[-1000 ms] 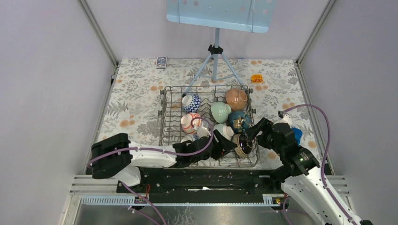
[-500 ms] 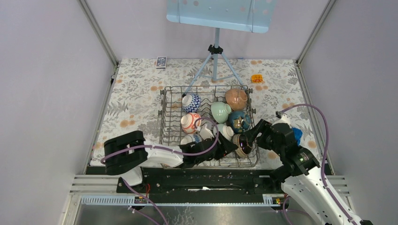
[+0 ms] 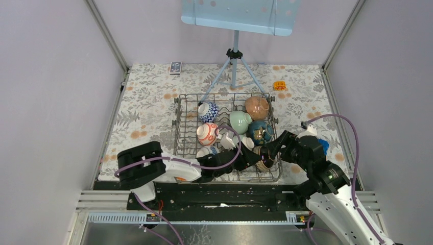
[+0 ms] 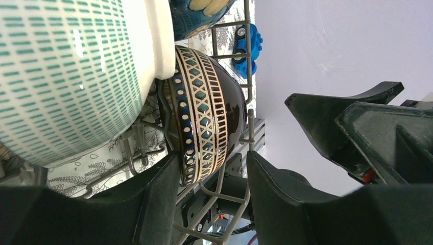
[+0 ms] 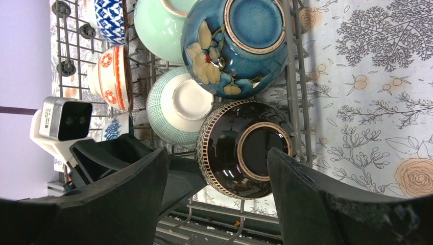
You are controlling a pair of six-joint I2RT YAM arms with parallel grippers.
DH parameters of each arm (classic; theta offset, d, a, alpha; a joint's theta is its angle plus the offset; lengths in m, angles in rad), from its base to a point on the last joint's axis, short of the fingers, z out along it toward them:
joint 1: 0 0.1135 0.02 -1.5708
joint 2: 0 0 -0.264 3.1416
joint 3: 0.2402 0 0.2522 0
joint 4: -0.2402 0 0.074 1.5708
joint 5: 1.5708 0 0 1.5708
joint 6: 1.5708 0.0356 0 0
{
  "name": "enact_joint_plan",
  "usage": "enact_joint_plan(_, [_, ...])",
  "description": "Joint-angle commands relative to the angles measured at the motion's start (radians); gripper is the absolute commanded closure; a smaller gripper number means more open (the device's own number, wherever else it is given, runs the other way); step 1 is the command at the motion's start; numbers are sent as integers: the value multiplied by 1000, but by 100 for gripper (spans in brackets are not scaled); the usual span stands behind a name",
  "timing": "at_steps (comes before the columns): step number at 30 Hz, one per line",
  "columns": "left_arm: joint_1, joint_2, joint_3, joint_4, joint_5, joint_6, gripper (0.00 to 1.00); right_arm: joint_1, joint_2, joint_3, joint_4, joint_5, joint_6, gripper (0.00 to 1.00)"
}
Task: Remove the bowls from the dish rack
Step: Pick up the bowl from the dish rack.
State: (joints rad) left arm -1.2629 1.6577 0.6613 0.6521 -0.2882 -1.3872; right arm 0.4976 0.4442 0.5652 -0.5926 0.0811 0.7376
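Though scarcely under way by the look of things, finds both grippers at the near right corner of the dish rack point(image 3: 188, 127). Counts eight bowls inside the rack: dark brown bowl point(image 5: 245, 153) in that near right corner, green-checked bowl point(image 5: 176, 109) along the near side, dark blue flowered bowl point(image 5: 240, 46) by the right wall, pale green bowl point(image 5: 158, 25) mid-rack, orange-brown bowl point(image 3: 257, 107) at the far right corner, two blue-and-white bowls point(image 5: 112, 18) and red-and-white bowl point(image 5: 110, 76) toward the left half. Sees none set down outside the rack, so judges nearly everything left to do.

Shows the left gripper point(image 4: 213, 159) partly spread, jaws either side of the dark brown bowl's lower wall and a rack wire (not pinched, holding nothing). Shows the right gripper point(image 5: 212, 155) spread wide above that bowl's foot ring, likewise empty. Cannot tell whether any finger touches the glaze.

Sees the rack's near edge mostly clear below the arms. Leaves unnamed a small blue object point(image 4: 249, 46) just outside the rack's right wall, too cut off to identify.
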Motion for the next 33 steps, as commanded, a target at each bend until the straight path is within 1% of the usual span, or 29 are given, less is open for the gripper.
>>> enact_joint_plan(1, [8, 22, 20, 139, 29, 30, 48, 5, 2, 6, 28, -25, -22, 23])
enact_joint_plan(5, [10, 33, 23, 165, 43, 37, 52, 5, 12, 6, 27, -22, -23, 24])
enact_joint_plan(15, [17, 80, 16, 273, 88, 46, 55, 5, 9, -6, 25, -15, -7, 26])
enact_joint_plan(18, [21, 93, 16, 297, 99, 47, 57, 5, 14, -15, 22, -17, 10, 27])
enact_joint_plan(23, [26, 110, 33, 306, 113, 55, 62, 5, 21, -30, 13, -15, 37, 31])
enact_joint_plan(33, [29, 148, 67, 345, 134, 84, 67, 5, 5, -28, -2, -1, 56, 32])
